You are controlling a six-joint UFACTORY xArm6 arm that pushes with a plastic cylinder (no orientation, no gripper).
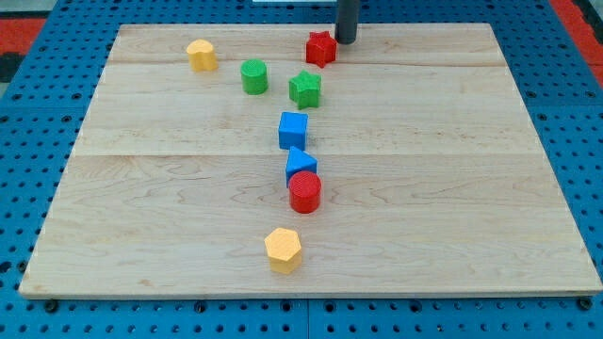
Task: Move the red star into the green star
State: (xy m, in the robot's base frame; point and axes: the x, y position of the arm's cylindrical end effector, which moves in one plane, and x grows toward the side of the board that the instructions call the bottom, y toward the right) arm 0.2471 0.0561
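Note:
The red star (pixel 320 47) lies near the view's top edge of the wooden board, a little right of centre. The green star (pixel 304 88) lies just below it and slightly to the left, with a small gap between the two. My tip (pixel 346 40) stands right beside the red star, on its upper right side, touching it or nearly so. The dark rod rises out of the view's top.
A green cylinder (pixel 253 76) sits left of the green star, a yellow block (pixel 201 55) further left. Below the green star lie a blue cube (pixel 293 130), a blue triangle (pixel 300 164), a red cylinder (pixel 304 191) and a yellow hexagon (pixel 283 250). The board (pixel 471 188) rests on a blue pegboard.

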